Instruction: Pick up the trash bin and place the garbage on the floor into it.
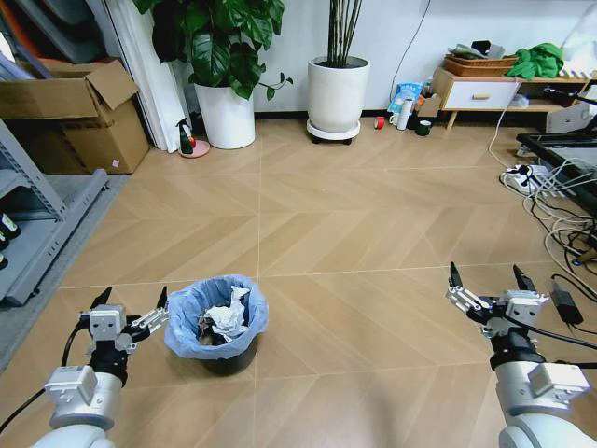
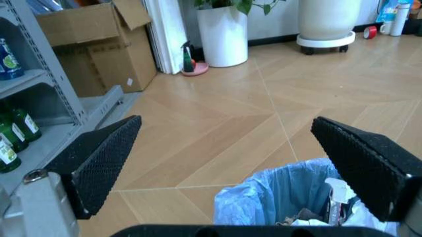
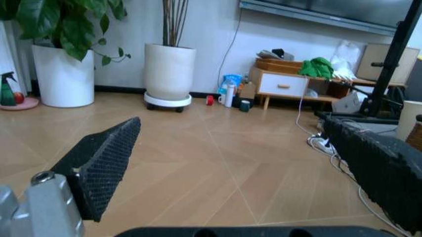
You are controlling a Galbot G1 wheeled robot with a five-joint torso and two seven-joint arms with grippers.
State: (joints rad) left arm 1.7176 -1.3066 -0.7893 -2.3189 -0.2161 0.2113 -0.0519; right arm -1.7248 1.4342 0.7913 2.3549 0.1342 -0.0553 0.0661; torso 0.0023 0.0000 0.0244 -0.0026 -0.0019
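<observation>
Now the bin (image 1: 216,322) stands upright on the floor (image 1: 354,233), low and left in my head view, its axis vertical and its mouth facing straight up, with the blue bag folded out over the rim. Crumpled white paper (image 1: 227,319) and other bits of garbage lie inside. My left pincer (image 1: 130,301) hangs just beside the bin's left side, fingers (image 2: 99,160) spread wide apart and gripping nothing; from its wrist the bag's rim sits between and beyond the pads. My right pincer (image 1: 489,274) hangs over bare floor well off to the right, jaws likewise apart and empty, near cables (image 1: 560,233).
</observation>
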